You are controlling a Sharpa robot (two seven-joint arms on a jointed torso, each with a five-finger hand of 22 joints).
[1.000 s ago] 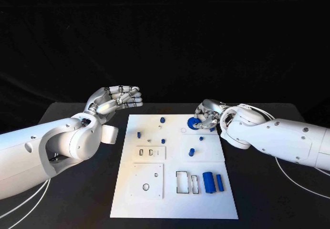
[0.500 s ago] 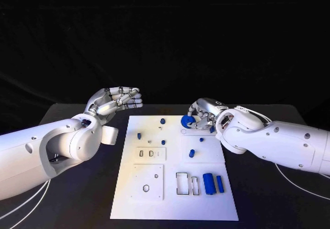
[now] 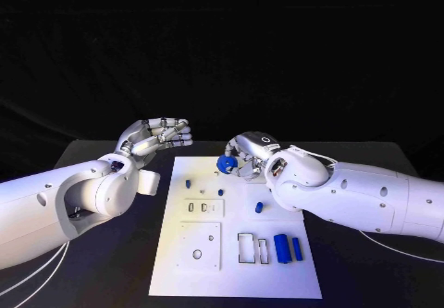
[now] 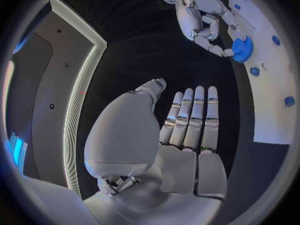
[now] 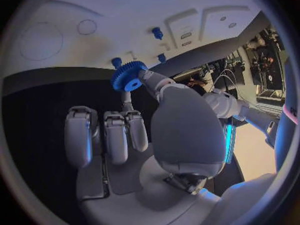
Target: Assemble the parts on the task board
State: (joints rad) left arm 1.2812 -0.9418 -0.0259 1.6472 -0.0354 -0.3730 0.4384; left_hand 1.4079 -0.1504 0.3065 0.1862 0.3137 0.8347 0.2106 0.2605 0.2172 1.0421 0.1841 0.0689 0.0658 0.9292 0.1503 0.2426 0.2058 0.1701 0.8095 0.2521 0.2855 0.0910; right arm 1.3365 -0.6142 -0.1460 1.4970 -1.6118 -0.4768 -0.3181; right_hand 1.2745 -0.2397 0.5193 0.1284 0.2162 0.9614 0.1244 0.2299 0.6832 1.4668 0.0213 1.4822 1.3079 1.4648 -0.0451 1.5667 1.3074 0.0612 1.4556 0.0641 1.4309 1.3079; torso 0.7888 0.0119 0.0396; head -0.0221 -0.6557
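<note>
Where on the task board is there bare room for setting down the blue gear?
The right hand holds the blue gear over the task board's crowded far end, among small pegs. Bare patches: the near strip below the two blue cylinders, and the strip between the peg and those cylinders.

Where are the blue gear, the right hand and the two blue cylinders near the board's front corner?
blue gear (image 5: 129, 76): right wrist view, toothed face.
right hand (image 3: 246, 156): head view, back of the hand.
two blue cylinders (image 3: 281, 248): head view, the thicker one's side.
</note>
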